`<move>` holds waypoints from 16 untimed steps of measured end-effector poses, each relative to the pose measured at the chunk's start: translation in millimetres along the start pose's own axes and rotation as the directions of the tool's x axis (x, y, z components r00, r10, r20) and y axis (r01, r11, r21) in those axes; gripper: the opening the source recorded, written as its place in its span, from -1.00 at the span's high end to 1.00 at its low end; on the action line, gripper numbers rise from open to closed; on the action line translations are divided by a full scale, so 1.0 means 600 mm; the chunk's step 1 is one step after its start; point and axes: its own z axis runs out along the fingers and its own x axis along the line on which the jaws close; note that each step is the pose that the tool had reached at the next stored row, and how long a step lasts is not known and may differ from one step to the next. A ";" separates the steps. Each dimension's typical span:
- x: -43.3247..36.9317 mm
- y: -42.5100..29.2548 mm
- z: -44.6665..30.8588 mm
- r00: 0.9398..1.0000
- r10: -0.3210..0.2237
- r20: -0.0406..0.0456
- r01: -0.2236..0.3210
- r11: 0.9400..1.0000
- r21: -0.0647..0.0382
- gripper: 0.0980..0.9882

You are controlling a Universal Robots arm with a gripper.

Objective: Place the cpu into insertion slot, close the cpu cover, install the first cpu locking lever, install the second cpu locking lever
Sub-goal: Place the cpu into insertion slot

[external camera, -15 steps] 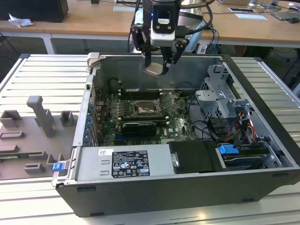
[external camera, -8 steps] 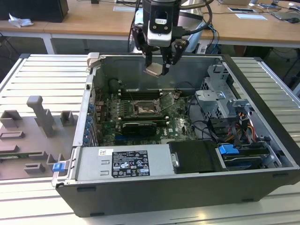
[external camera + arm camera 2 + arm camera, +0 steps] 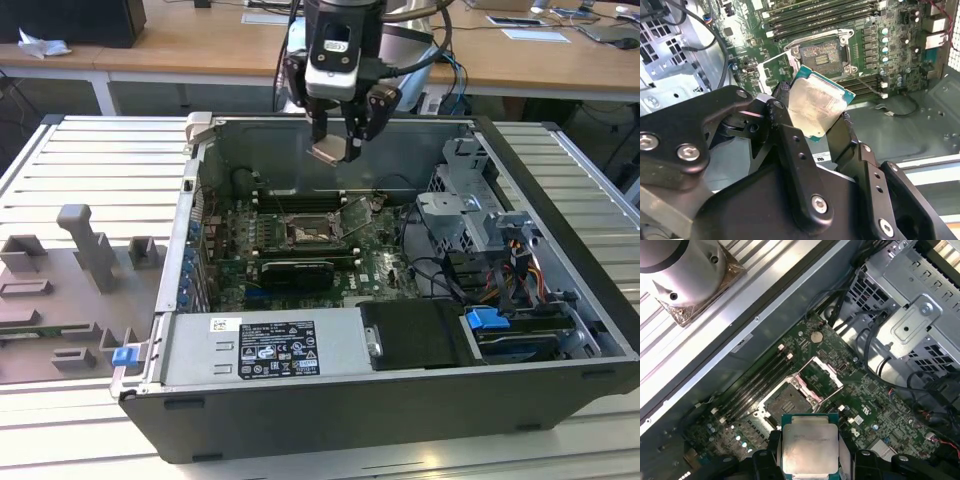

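Observation:
My gripper [image 3: 336, 148] hangs above the open computer case, shut on the cpu [image 3: 327, 152], a flat silver-grey square with a green edge. In both wrist views the cpu [image 3: 815, 106] [image 3: 808, 449] sits clamped between the black fingers [image 3: 790, 145], well above the board. The insertion slot [image 3: 305, 232] [image 3: 824, 52] [image 3: 785, 401] lies bare on the green motherboard, below and slightly toward the exterior view's left of the chip. The cpu cover [image 3: 352, 222] [image 3: 821, 377] [image 3: 777, 70] stands tilted up, hinged open beside the slot.
Long black memory slots [image 3: 300, 200] run behind the socket. A black card [image 3: 297, 272] and a power supply [image 3: 265, 348] lie in front. A drive cage with cables [image 3: 480, 240] fills the case's right. A grey fixture plate [image 3: 70, 290] rests on the table at the left.

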 end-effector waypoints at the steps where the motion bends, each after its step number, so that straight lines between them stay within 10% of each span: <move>1: 0.000 0.000 0.000 1.000 0.017 0.002 -0.017 1.000 0.000 0.00; 16: 0.000 0.001 0.003 0.977 0.210 0.020 -0.210 0.978 -0.004 0.00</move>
